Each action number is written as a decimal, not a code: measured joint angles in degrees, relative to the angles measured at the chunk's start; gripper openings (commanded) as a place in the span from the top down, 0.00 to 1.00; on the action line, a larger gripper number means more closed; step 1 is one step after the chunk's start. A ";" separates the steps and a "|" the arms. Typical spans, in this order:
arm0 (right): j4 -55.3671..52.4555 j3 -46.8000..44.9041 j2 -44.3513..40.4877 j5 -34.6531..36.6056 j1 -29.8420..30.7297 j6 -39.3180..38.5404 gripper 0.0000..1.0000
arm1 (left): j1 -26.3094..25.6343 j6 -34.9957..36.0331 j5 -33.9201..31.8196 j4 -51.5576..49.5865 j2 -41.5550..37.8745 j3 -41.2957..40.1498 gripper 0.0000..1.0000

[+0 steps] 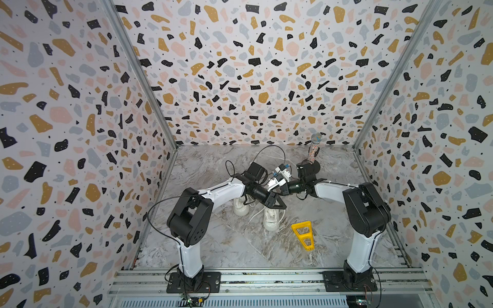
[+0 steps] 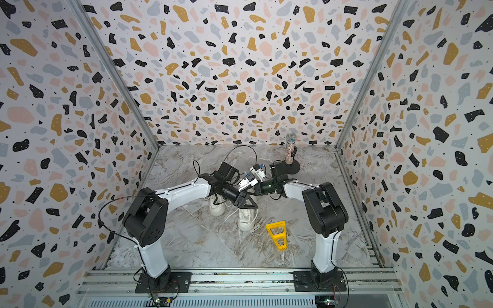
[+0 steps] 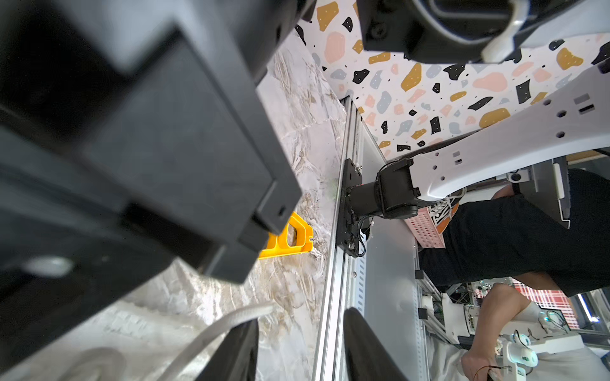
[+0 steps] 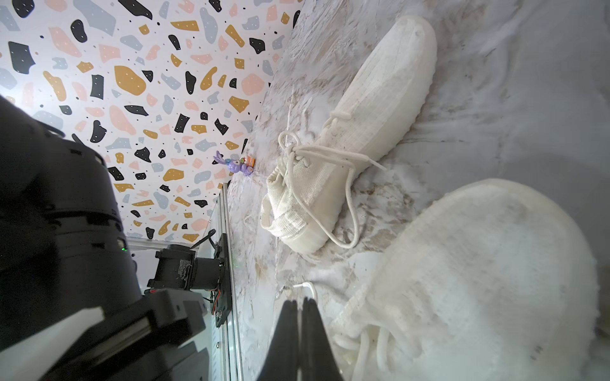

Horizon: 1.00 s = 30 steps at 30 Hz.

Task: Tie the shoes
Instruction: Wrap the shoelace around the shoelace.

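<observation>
**1. Table.** The marble table [image 1: 213,248] fills the lower centre of both top views and carries every item.

**2. Arms.** The left arm [image 1: 224,190] and right arm [image 1: 333,188] lean in from the lower left and lower right and cross above the centre. Both wrists are thus placed over the same work area, and they hide much of it from above.

**3. Shoes.** The shoes [image 1: 270,221] stand side by side at the centre of the table, probably so that both arms can reach them. In the right wrist view the near shoe [image 4: 478,273] fills the lower right. The far shoe [image 4: 363,109], at upper centre, shows one small loop and long loose strands trailing onto the table.

**4. Yellow frame.** The yellow frame [image 1: 302,234] lies flat to the lower right of the shoes, apart from them.

**5. Left end effector.** The left end effector [image 3: 300,316] appears at the bottom of the left wrist view. Its jaws are parted to a moderate width with nothing between them. A lace [image 3: 211,330] runs beside one finger, unclamped. This width would suit releasing or receiving a strand.

**6. Right end effector.** The right end effector [image 4: 298,305], at bottom centre, is fully closed. A lace end [image 4: 307,287] sits right at its tips. Whether it is pinched cannot be told.
</observation>
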 measured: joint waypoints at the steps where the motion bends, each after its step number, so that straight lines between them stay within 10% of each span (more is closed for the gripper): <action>1: -0.02 0.00 0.00 0.00 0.00 -0.04 1.00 | 0.00 0.48 -0.13 -0.26 -0.22 -0.15 0.46; 18: -2.43 0.50 0.00 0.07 0.00 -3.82 1.00 | 1.53 15.56 -6.64 -8.63 -11.17 -6.49 0.33; 30: -1.44 -0.11 -0.24 0.07 0.00 -5.49 1.00 | 11.56 9.99 -6.05 -5.53 -5.75 -7.54 0.33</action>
